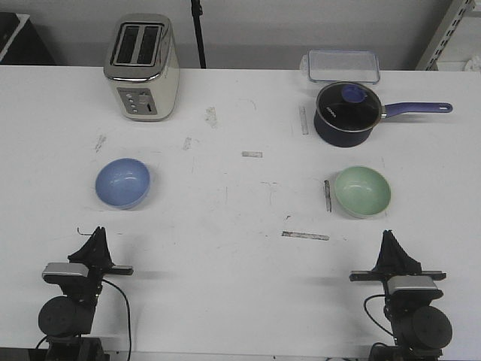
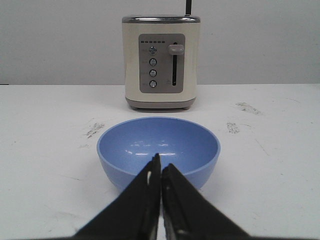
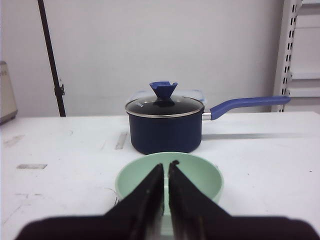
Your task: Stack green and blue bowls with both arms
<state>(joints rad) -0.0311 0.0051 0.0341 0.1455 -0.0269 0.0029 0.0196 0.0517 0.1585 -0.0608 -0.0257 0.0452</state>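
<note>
The pale blue bowl (image 1: 122, 183) sits upright on the white table at the left. The pale green bowl (image 1: 362, 191) sits upright at the right. My left gripper (image 1: 96, 239) hangs above the table near the front edge, short of the blue bowl (image 2: 158, 150), its jaws shut and empty (image 2: 161, 167). My right gripper (image 1: 391, 242) moves above the table near the front edge, short of the green bowl (image 3: 170, 175), its jaws shut and empty (image 3: 166, 166). Neither gripper touches a bowl.
A cream toaster (image 1: 141, 68) stands at the back left, behind the blue bowl. A dark navy saucepan (image 1: 346, 114) with a glass lid and long handle stands behind the green bowl, with a clear plastic box (image 1: 340, 66) beyond it. Tape marks dot the table.
</note>
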